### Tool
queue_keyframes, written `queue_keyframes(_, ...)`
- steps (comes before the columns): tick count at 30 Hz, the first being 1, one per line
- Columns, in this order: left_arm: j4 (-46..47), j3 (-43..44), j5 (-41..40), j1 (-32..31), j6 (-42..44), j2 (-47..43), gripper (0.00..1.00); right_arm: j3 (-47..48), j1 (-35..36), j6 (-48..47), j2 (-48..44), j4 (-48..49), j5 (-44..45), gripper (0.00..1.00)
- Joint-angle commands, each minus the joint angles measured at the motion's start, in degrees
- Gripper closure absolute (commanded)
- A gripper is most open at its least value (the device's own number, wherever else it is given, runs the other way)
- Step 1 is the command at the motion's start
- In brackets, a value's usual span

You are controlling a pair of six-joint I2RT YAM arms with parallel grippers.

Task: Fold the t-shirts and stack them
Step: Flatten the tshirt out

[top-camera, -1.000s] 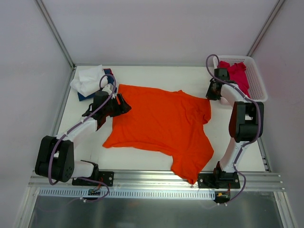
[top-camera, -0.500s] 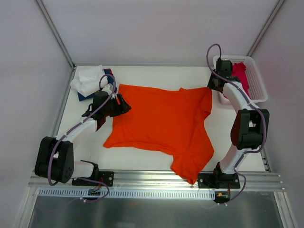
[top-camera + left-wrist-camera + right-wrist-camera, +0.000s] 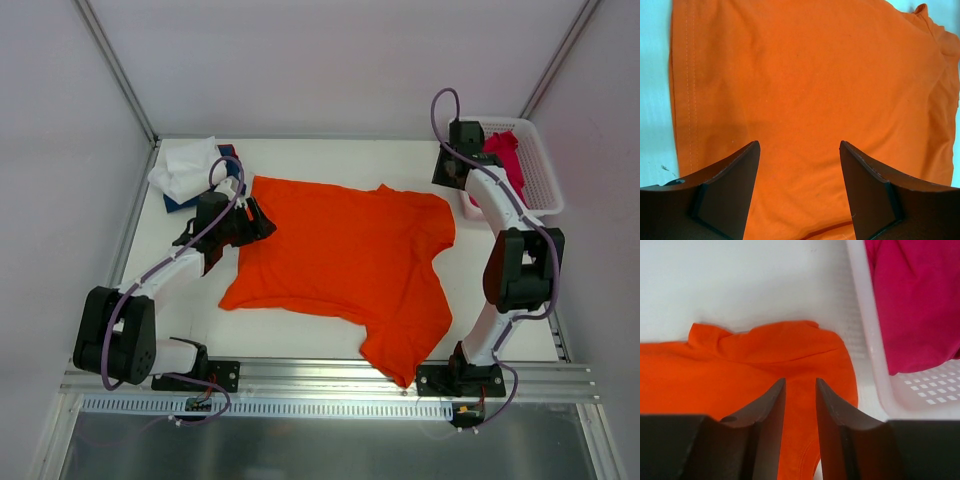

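One white surface (image 3: 330, 160) carries a bright orange cloth t-shirt (image 3: 340, 260), spread unfolded beneath both grippers. Just right of the right gripper (image 3: 800, 382) stands a white plastic mesh basket (image 3: 545, 190) holding a crimson-pink shirt (image 3: 505, 160). A white and navy shirt pile (image 3: 185, 165) lies beyond the left gripper (image 3: 800, 145). The left gripper's jaws stand wide apart over the shirt's edge. The right gripper's jaws are slightly apart above a sleeve, holding nothing. The step looks like flattening before the first fold, so next each gripper should pinch an edge.
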Motion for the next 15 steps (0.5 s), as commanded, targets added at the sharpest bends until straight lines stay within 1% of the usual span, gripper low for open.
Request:
queue_keyframes(1, 0.41, 1.12, 0.16, 0.09, -0.23, 1.41, 0.34, -1.01, 3.29, -0.22, -6.11, -2.4, -1.07, 0.66)
queue_keyframes(5, -1.35, 3.49, 0.95, 0.18, -1.38, 6.94, 0.34, -5.13, 9.62, 0.92, -8.75, -3.37, -4.4, 0.66)
queue_keyframes(6, -1.52, 4.19, 1.56, 0.09, -1.64, 7.65, 0.34, -6.1, 12.77, 1.53, -9.1, -3.29, -4.41, 0.66)
queue_keyframes(8, -1.61, 4.46, 0.96, -0.43, -1.73, 8.71, 0.34, -8.04, 16.13, 2.41, -9.9, -3.02, -5.11, 0.66)
queue_keyframes(9, -1.61, 4.9, -1.48, -1.56, -1.29, 8.72, 0.34, -9.79, 19.1, 2.41, -10.07, -2.32, -5.38, 0.66)
queue_keyframes(10, -2.14, 5.16, -2.99, -2.19, 0.19, 8.63, 0.33, -10.5, 20.35, 2.5, -10.16, -2.14, -5.82, 0.66)
queue_keyframes(11, -2.75, 5.69, -4.65, -2.89, 1.16, 8.28, 0.33, -11.2, 21.67, 4.5, -10.16, -2.06, -5.91, 0.66)
queue_keyframes(12, -3.63, 7.0, -6.32, -3.76, 2.21, 8.19, 0.33, -12.6, 24.29, 4.78, -10.16, -1.71, -5.73, 0.66)
queue_keyframes(13, -4.51, 7.79, -9.56, -5.17, 4.31, 8.19, 0.33, -13.23, 25.36, 4.96, -10.08, -1.62, -5.38, 0.66)
queue_keyframes(15, -6.97, 10.07, -11.78, -6.58, 6.43, 8.28, 0.33, -14.19, 28.34, 5.31, -9.81, -1.7, -4.5, 0.67)
